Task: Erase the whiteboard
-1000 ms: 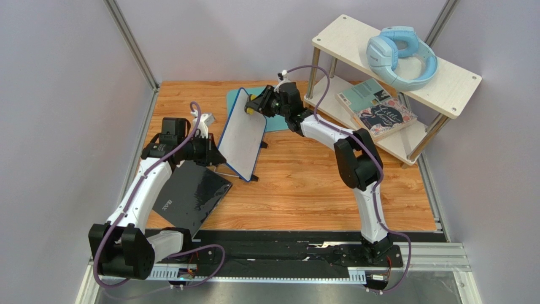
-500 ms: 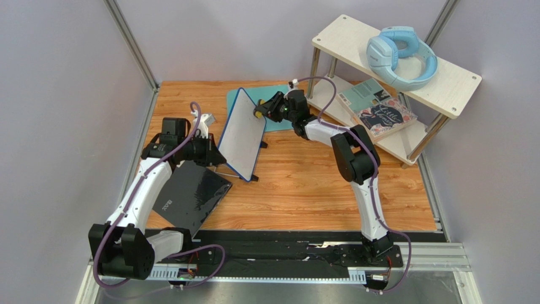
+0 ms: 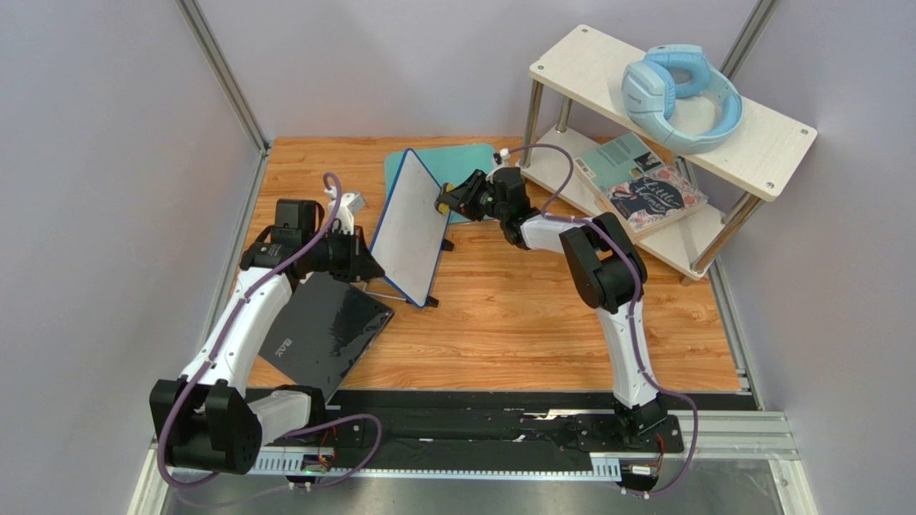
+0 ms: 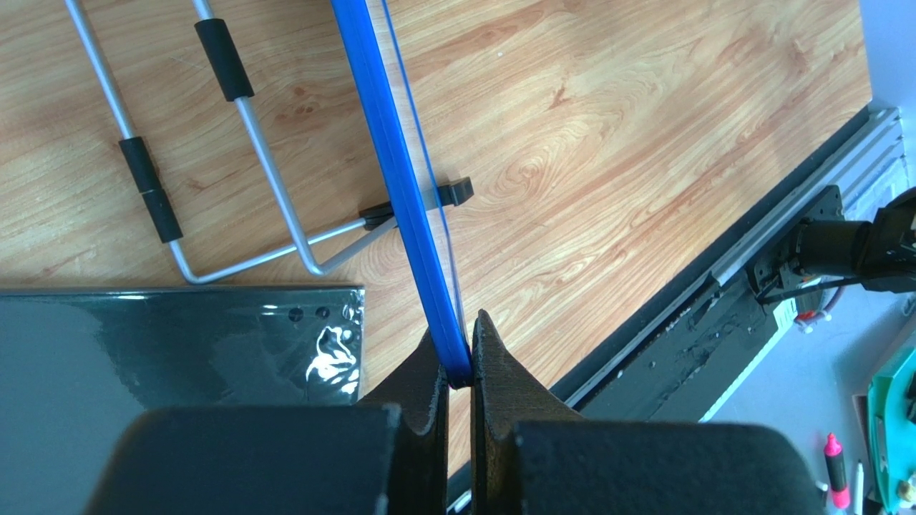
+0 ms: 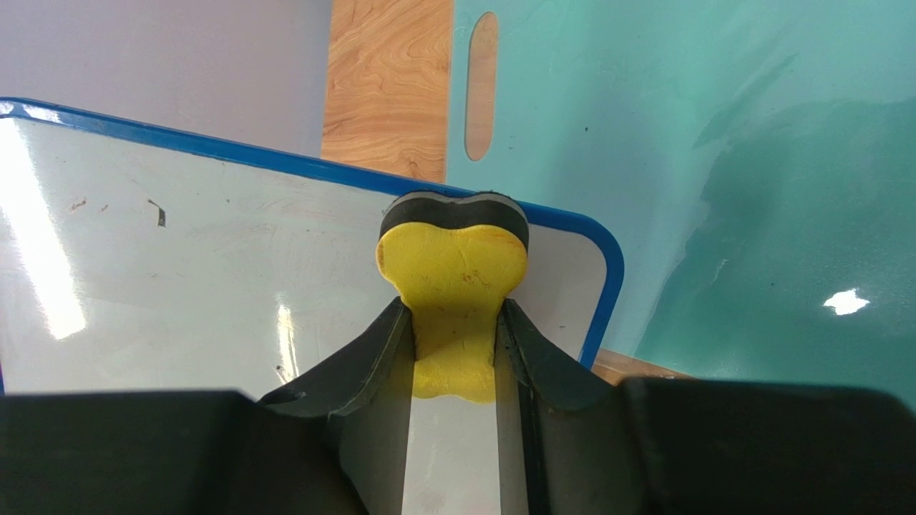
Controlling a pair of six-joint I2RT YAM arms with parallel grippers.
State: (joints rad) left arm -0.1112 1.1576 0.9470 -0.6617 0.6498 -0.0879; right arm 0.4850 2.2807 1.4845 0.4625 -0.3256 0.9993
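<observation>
Our right gripper [image 5: 454, 322] pinches a yellow eraser [image 5: 452, 258], pressing its black pad against the whiteboard [image 5: 194, 290] at the corner nearest the teal mat [image 5: 699, 161]. The board stands tilted just beside the mat. Our left gripper [image 4: 457, 349] clamps narrowly on the board's blue edge away from the mat, above the wooden tabletop [image 4: 602, 161].

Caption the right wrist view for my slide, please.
Right gripper holds a yellow eraser against the whiteboard near its blue-framed corner, teal mat behind.
</observation>
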